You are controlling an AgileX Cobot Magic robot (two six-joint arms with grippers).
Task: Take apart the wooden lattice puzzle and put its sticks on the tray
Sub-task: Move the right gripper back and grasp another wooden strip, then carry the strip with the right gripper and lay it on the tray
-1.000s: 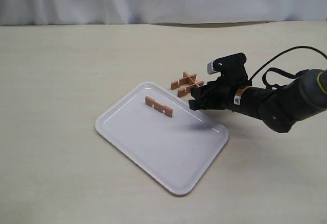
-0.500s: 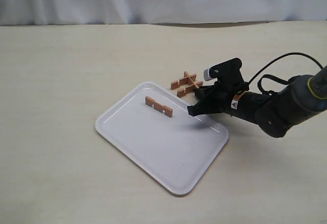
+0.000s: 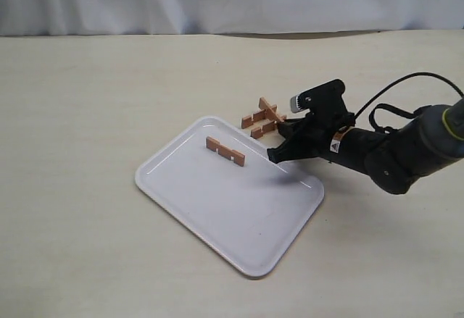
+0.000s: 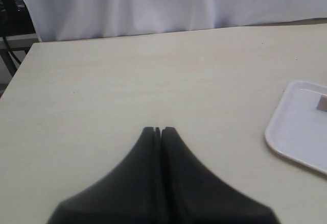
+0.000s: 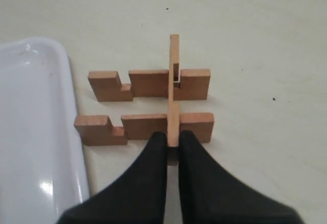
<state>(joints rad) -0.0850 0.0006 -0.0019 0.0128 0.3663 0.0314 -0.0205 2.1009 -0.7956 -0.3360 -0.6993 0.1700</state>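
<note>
The cross stick point(image 5: 174, 89) of the wooden lattice puzzle point(image 3: 261, 118), set on the bench point(image 3: 87, 101) just beside the tray point(image 3: 217, 209), is pinched by the right gripper point(image 5: 172, 138); 1 loose stick point(image 3: 225, 151) is laid on the tray; the left gripper point(image 4: 158, 131) is closed, empty

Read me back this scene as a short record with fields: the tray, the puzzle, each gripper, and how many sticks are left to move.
tray: white tray on the table, one loose stick lying on it
puzzle: wooden lattice puzzle on the table beside the tray; two sticks lie parallel, one crossing stick slotted across both
right gripper: shut on the near end of the crossing stick
left gripper: shut, holding nothing, over bare table
sticks off the tray: three
</note>
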